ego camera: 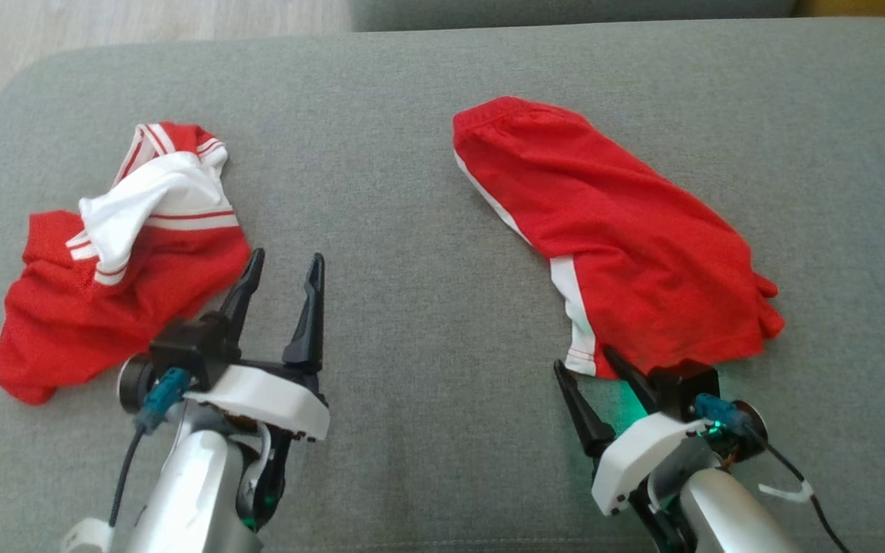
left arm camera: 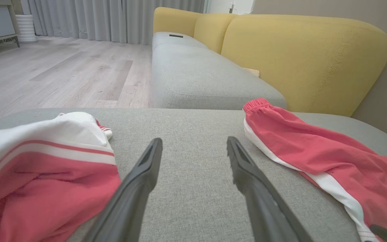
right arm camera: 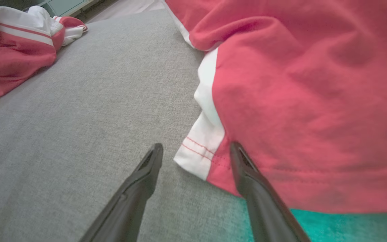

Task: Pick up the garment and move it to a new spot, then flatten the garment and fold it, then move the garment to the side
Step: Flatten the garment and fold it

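red shorts (ego camera: 627, 238) are lying on the right half of the grey sofa cushion (ego camera: 412, 230), running diagonally, elastic waistband (ego camera: 504, 107) at the far end, hem toward the robot; they are looking mostly flat with a few shallow wrinkles; crumpled red-and-white garment (ego camera: 120, 292) is sitting well apart on the left half, bunched up

right pincer (ego camera: 585, 359) is standing spread and pinching nothing, straddling the near hem corner (right arm camera: 197, 151) where the white side stripe (ego camera: 569, 288) is ending; one finger is showing over the red cloth, the other over bare cushion; can't tell if either is touching fabric

left pincer (ego camera: 286, 259) is also spread and carrying nothing, pointing at bare cushion just beside the crumpled garment's edge

handling guess: thin, light, limp knit; it is going to drape and sag from any single pinch, and layers are likely to slide over each other; not fragile; soft cushion is giving way underneath, so fingers are needing to press in to get under the edge

best holds, I'm thinking: stitched hem corner at the right pincer, plus the waistband for the second hand; both thicker and less slippery than mid-panel cloth
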